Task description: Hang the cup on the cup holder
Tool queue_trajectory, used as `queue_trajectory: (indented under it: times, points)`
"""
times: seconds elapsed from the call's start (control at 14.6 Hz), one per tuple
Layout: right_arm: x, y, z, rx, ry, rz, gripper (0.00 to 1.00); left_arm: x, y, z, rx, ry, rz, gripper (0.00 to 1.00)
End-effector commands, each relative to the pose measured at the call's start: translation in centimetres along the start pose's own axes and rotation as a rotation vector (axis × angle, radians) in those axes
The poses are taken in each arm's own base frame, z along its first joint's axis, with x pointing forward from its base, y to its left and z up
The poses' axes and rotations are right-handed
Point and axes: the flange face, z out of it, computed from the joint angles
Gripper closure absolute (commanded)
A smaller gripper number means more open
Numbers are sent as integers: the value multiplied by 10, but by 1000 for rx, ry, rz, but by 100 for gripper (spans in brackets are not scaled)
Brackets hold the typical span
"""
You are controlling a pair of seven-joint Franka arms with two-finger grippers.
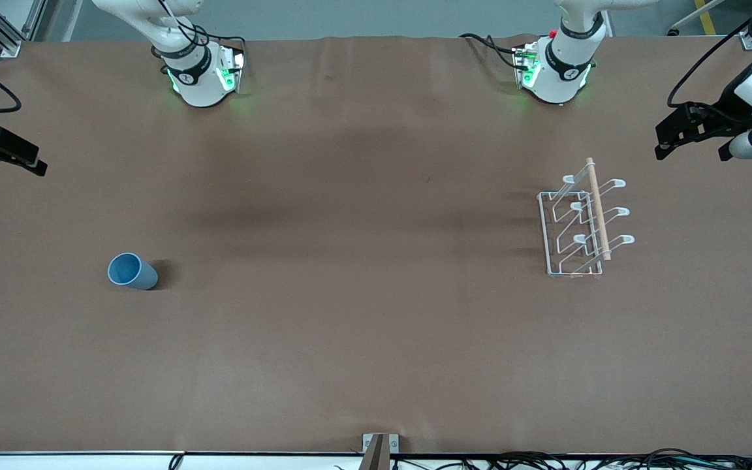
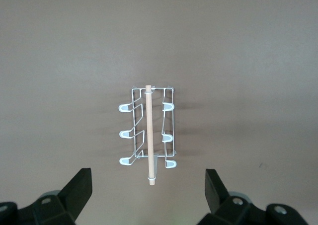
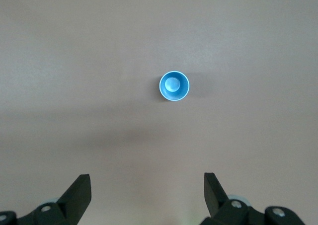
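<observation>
The light-blue cup (image 1: 132, 271) stands upright, mouth up, on the brown table toward the right arm's end; the right wrist view looks down into it (image 3: 174, 86). The white wire cup holder (image 1: 579, 225) with its wooden dowel stands toward the left arm's end and also shows in the left wrist view (image 2: 148, 135). My right gripper (image 1: 14, 156) hangs high over the table's edge at its own end, open and empty (image 3: 147, 185), well apart from the cup. My left gripper (image 1: 676, 134) hangs high near the holder's end of the table, open and empty (image 2: 148, 185).
Both arm bases (image 1: 196, 75) (image 1: 555, 68) stand at the table's edge farthest from the front camera. A small metal bracket (image 1: 380, 447) sits at the edge nearest that camera, and cables lie along it. The brown table cover (image 1: 363, 261) is flat.
</observation>
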Motion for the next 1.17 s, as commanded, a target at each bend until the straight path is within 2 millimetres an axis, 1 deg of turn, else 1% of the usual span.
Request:
queue_trajectory:
  times: [0.0, 0.07, 0.14, 0.21, 0.41, 0.48, 0.62, 0.69, 0.89, 0.96, 1.03, 1.1]
  points:
    - [11, 18, 45, 12, -15, 18, 0, 2, -2, -3, -3, -8, 22, 0]
    - [16, 23, 63, 10, -11, 26, 0, 3, -1, -1, -5, -11, 35, 0]
    - [21, 28, 86, 10, -21, 35, 0, 3, -1, -1, -5, -11, 43, 0]
    - [26, 38, 108, 11, -34, 50, 0, 3, -1, -1, -5, -11, 45, 0]
    - [44, 48, 173, 10, -66, 65, 0, 4, -1, 1, -7, -16, 45, 0]
    - [49, 55, 197, 10, -71, 77, 0, 4, -1, 1, -7, -16, 45, 0]
    - [58, 64, 237, 6, -56, 89, 0, 4, -1, 1, -7, -16, 45, 0]
    - [60, 74, 254, 6, -48, 103, 0, 4, -1, 1, -7, -16, 46, 0]
    - [72, 88, 304, 2, -49, 108, 0, 5, -1, 2, -13, -16, 45, 0]
    - [72, 94, 320, 4, -64, 118, 0, 5, 0, 2, -19, -16, 45, 0]
    - [72, 98, 335, 5, -85, 124, 0, 5, 1, 2, -23, -16, 46, 0]
    - [73, 97, 345, 6, -96, 123, 0, 5, 1, 3, -24, -18, 46, 0]
